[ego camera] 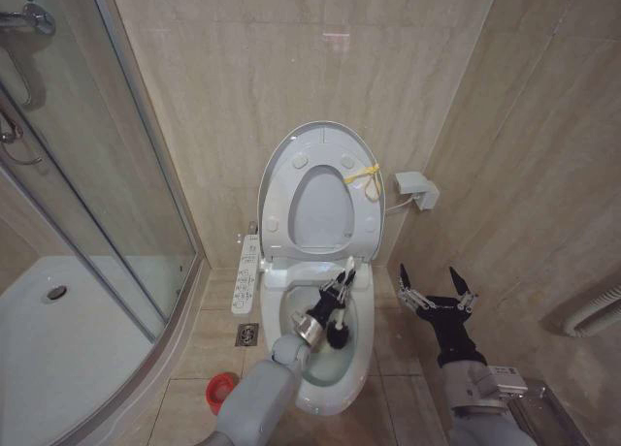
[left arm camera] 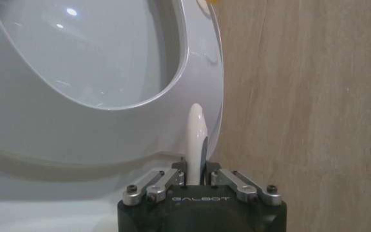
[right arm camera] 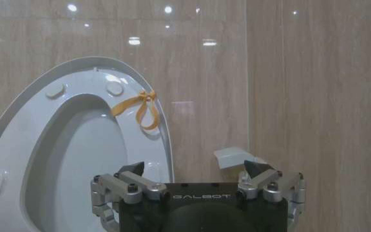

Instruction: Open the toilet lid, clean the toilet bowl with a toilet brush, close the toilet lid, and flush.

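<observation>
Brush (ego camera: pixel 339 322) clamped in left gripper (ego camera: pixel 333 302), head in bowl (ego camera: pixel 361 354) — scrub around walls, handle steady; right gripper (ego camera: pixel 436 287) spread, idle beside.

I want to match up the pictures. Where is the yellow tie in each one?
Head view: the yellow tie hangs on the raised toilet lid, at its right edge.
Left wrist view: just a yellow bit at the picture's top edge.
Right wrist view: tie on the lid's edge, looped.
Shared landmark: the lid.
</observation>
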Controlling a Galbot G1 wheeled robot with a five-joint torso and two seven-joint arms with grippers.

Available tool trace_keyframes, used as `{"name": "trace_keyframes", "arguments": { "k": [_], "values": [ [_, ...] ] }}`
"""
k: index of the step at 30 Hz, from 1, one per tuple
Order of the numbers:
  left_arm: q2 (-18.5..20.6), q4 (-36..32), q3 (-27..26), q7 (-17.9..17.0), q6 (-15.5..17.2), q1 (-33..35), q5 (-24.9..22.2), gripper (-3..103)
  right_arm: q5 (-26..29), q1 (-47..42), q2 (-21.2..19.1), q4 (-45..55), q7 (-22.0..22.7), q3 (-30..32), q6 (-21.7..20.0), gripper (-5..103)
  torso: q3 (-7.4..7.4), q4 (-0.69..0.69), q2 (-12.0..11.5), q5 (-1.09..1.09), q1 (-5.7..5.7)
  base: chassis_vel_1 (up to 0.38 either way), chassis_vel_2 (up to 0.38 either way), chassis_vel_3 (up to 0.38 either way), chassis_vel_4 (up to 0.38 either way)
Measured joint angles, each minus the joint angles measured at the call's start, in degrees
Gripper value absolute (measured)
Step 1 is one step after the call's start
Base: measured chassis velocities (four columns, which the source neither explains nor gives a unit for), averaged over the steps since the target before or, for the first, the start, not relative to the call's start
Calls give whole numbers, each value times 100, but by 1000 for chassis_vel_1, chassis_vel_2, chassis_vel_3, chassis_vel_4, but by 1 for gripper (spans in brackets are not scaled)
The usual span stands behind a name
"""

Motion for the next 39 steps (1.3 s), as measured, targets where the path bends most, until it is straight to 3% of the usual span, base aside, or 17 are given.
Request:
{"name": "trace_keyframes", "arguments": {
  "k": [6, 14, 23, 30, 39],
  "values": [
    [3, -315, -6, -48, 98, -85, -42, 18, 0, 0, 0, 0, 0, 0, 0, 100, 0, -3, 0, 0, 0, 0, 0, 0, 0],
    [30, -194, 94, -41, 103, 129, -24, 18, 0, 0, 0, 0, 0, 0, 0, 100, 0, 0, 0, 0, 0, 0, 0, 0, 0],
    [35, -495, 53, -126, 199, 5, -93, 18, 0, 0, 0, 0, 0, 0, 0, 100, 0, -3, 0, 0, 0, 0, 0, 0, 0],
    [25, -191, 86, -122, 152, 212, 53, 18, 0, 0, 0, 0, 0, 0, 0, 100, 0, 0, 0, 0, 0, 0, 0, 0, 0],
    [31, -529, 11, -202, 207, 82, 65, 18, 0, 0, 0, 0, 0, 0, 0, 100, 0, -2, 0, 0, 0, 0, 0, 0, 0]
  ]
}}
